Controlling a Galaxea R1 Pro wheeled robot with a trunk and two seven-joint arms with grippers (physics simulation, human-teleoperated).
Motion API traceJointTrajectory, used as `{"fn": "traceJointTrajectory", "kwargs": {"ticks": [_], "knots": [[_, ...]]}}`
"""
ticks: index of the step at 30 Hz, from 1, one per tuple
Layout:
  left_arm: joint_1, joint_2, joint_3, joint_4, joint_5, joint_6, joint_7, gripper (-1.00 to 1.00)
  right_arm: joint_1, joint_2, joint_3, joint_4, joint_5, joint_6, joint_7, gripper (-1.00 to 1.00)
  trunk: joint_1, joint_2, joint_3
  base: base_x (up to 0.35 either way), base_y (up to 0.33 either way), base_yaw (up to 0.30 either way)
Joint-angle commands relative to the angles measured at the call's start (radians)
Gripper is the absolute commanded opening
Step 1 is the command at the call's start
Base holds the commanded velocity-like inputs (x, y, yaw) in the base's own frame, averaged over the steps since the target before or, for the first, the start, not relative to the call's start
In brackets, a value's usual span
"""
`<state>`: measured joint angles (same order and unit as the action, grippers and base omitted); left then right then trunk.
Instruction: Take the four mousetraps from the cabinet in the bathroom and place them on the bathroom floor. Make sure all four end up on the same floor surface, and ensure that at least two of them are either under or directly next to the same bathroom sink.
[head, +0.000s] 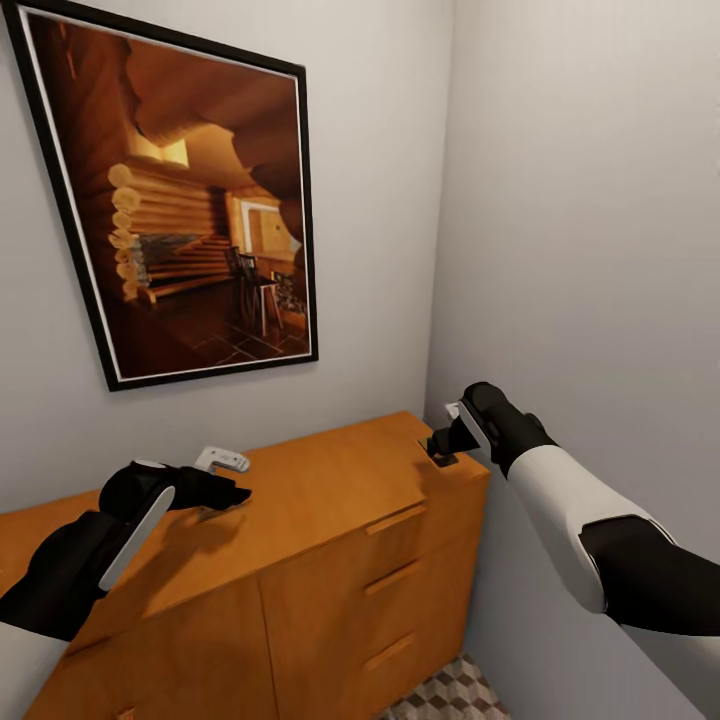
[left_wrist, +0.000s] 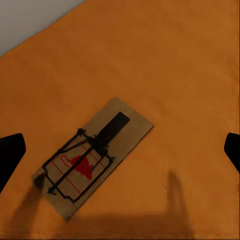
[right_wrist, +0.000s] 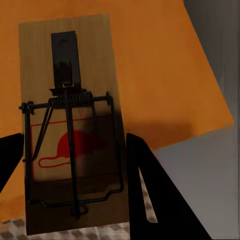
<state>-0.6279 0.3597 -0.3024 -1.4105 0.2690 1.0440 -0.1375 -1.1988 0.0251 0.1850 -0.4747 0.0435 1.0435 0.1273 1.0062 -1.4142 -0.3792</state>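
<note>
Fingers of the right gripper close on 1 mousetrap at the cabinet's right end; the left gripper hangs spread wide over another.

Right wrist view: the held trap sits between 2 dark fingers, long axis along them, black tab end pointing away, its near end just inside the frame. Left wrist view: the second mousetrap lies flat on the orange top, long axis diagonal, both fingertips well apart from it and clipped at the frame edges. In the head view both traps are hard to make out behind the grippers; a small white object by the wall is unclear, the drawers look closed, and a corner of patterned bathroom floor peeks out below.
</note>
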Motion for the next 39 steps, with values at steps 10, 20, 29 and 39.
{"fn": "traceJointTrajectory", "kwargs": {"ticks": [10,20,29,39], "knots": [[-0.001,0.015,-0.003,-0.001,0.000,0.003,-0.007,1.00,-0.001,-0.001,0.004,-0.001,0.001,0.004,0.005,-1.00,0.000,-0.001,-0.001,-0.038,-0.008,0.000],[-0.002,0.062,-0.035,0.004,0.000,0.003,-0.083,1.00,-0.001,-0.001,0.004,0.001,0.000,0.004,0.003,-1.00,0.000,-0.001,-0.001,-0.001,0.000,0.000],[-0.020,0.079,-0.035,0.062,0.000,0.003,-0.117,1.00,-0.001,0.000,0.004,0.001,-0.001,0.004,0.003,-1.00,0.000,-0.001,-0.001,0.000,0.000,0.000],[-0.039,0.083,-0.033,0.067,-0.003,0.003,-0.119,1.00,-0.001,0.001,0.004,0.002,-0.002,0.004,0.001,-1.00,0.000,-0.001,-0.001,0.000,0.000,0.000]]}}
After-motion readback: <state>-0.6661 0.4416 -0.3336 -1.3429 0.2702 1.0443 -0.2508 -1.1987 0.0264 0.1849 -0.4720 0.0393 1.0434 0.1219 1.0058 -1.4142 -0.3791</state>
